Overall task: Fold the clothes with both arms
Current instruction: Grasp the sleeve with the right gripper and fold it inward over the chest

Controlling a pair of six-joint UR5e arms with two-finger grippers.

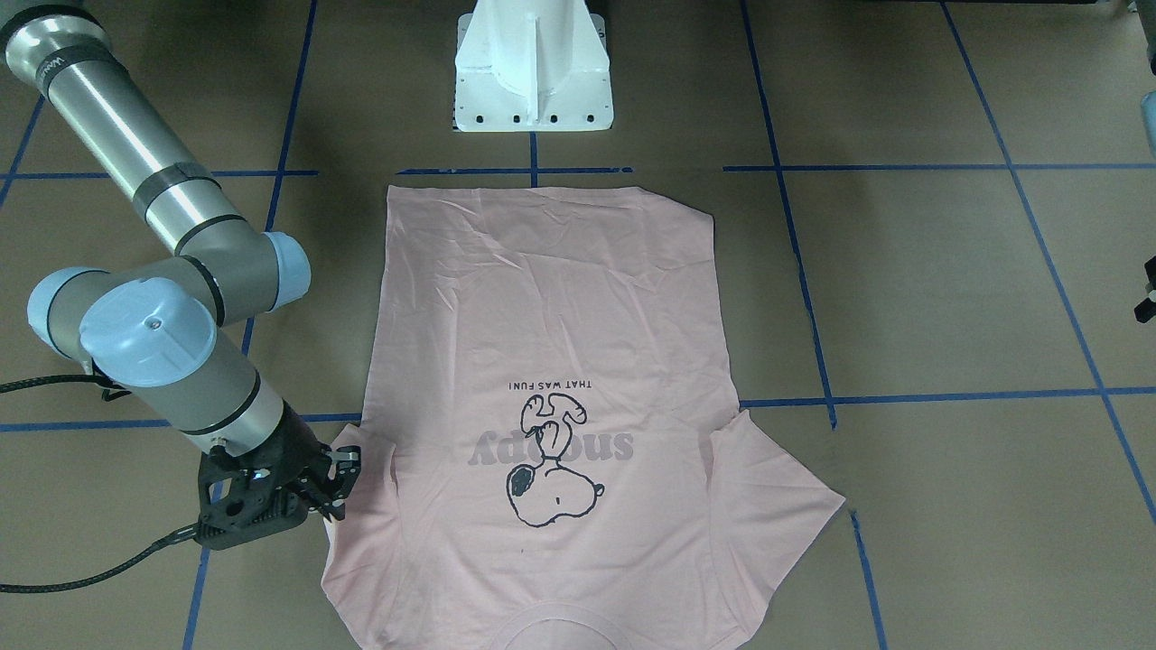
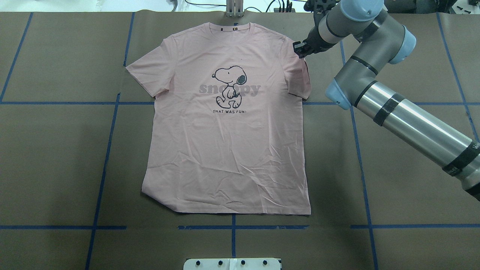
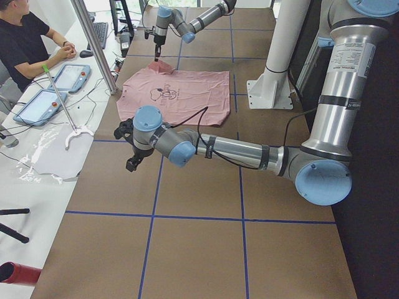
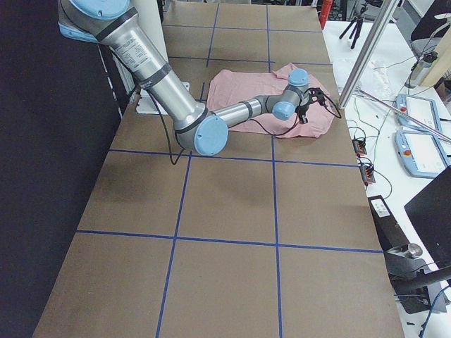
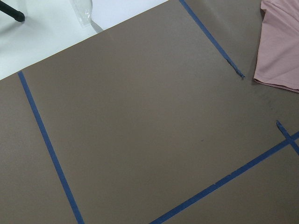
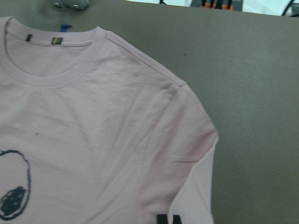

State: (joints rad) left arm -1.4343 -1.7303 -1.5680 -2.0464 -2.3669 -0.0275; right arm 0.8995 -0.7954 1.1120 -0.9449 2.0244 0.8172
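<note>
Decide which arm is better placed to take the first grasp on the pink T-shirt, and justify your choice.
Right. The right claw sits at the T-shirt's sleeve, while the left claw hangs over the table, far from the shirt.

Pink T-shirt [image 2: 225, 150] flat on table [image 2: 56, 168]

Robotics lab w/ 2 arms [image 3: 237, 149], tape-grid table [image 2: 56, 168], teach pendants [image 3: 68, 78].
</note>
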